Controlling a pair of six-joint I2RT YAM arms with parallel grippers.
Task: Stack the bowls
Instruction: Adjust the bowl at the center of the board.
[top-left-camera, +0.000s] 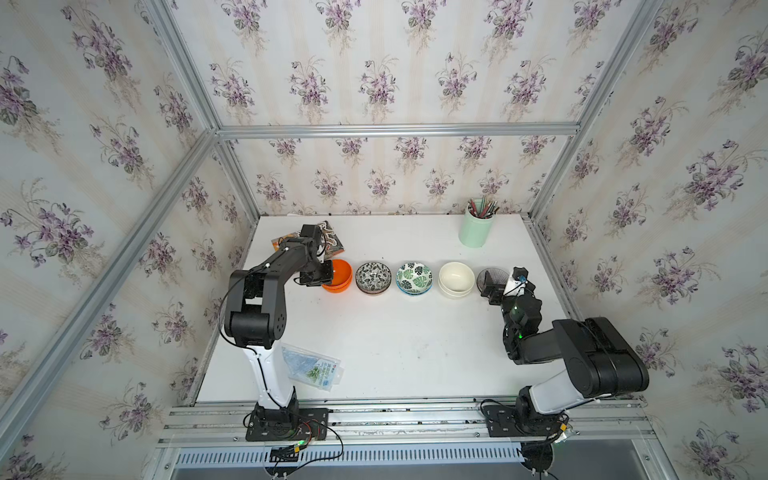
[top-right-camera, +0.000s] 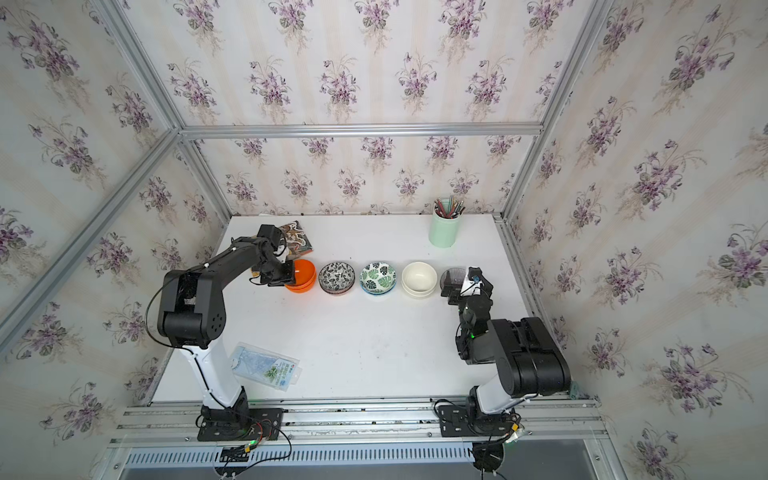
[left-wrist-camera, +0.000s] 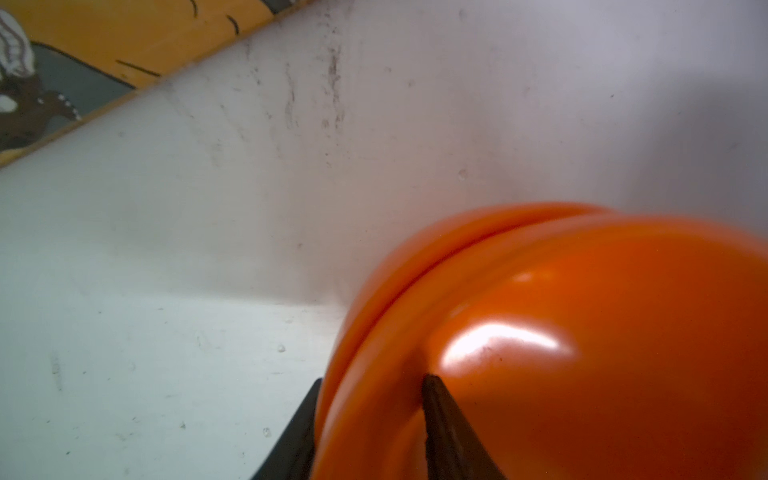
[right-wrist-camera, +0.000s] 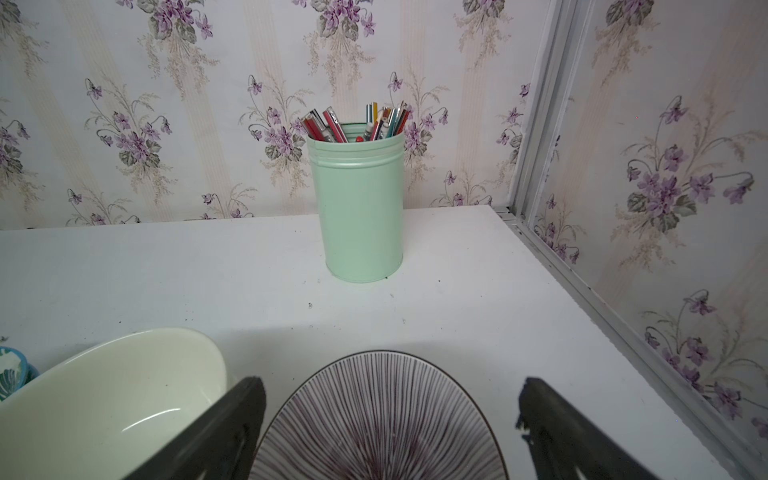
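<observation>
Five bowl stacks stand in a row in both top views: orange bowls (top-left-camera: 340, 277), black-white leaf bowl (top-left-camera: 372, 277), green leaf bowl (top-left-camera: 414, 277), cream bowl (top-left-camera: 456, 279) and purple striped bowl (top-left-camera: 488, 275). My left gripper (left-wrist-camera: 372, 380) is part open at the rim of the upper orange bowl (left-wrist-camera: 582, 332), one finger inside and one outside. That bowl sits nested, slightly tilted, in a second orange bowl (left-wrist-camera: 399, 257). My right gripper (right-wrist-camera: 390, 380) is open over the purple striped bowl (right-wrist-camera: 374, 415), a finger on each side. The cream bowl (right-wrist-camera: 112, 395) stands just beside it.
A mint-green pencil cup (top-left-camera: 476, 228) stands at the back right, near the wall frame (right-wrist-camera: 540, 166). A picture book (top-left-camera: 330, 243) lies behind the left gripper (top-left-camera: 328, 272). A plastic packet (top-left-camera: 311, 365) lies by the left arm's base on the white table (top-left-camera: 415, 353).
</observation>
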